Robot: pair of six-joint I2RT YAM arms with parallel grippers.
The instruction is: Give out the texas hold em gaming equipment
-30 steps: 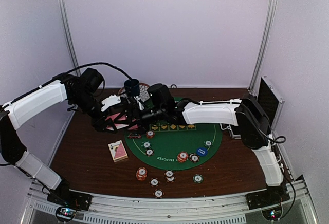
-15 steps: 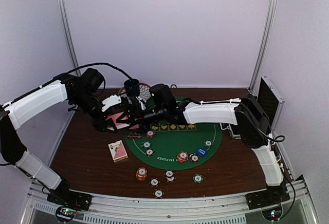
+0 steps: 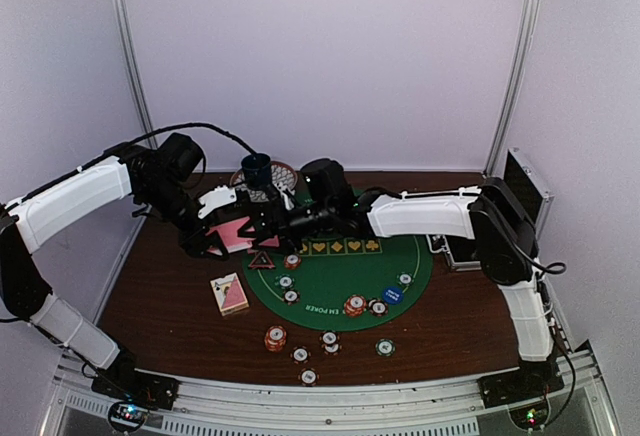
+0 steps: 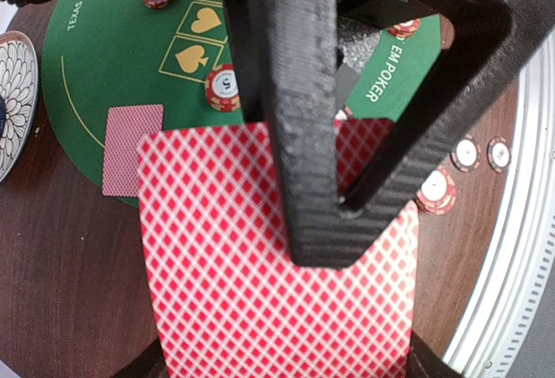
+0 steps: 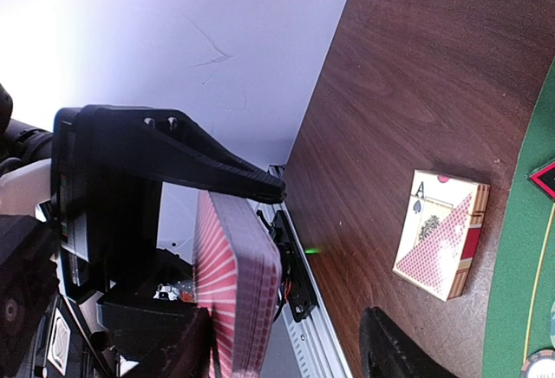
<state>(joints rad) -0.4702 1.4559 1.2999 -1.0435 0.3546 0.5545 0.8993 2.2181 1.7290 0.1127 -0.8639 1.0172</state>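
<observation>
The left gripper is clamped on a deck of playing cards, held in the air above the far left rim of the round green mat. The left wrist view shows the top card's back: a fine red diamond lattice on white, reading pink from above, with one black finger pressed flat on it. From the right wrist the deck shows edge-on as a thick block of striped edges.

The right gripper sits just beside the deck, over the same rim of the mat, with its fingers spread wide and gripping nothing.

One single card lies face down on the mat's left part. A small black triangle with a red rim lies at the mat's left edge. Striped chips are scattered over the near half of the mat beside a blue button, and more chips lie on the brown worktop just near of the mat. A card box printed with an ace lies on the worktop left of the mat. A dark blue mug stands beyond the mat's far edge.
</observation>
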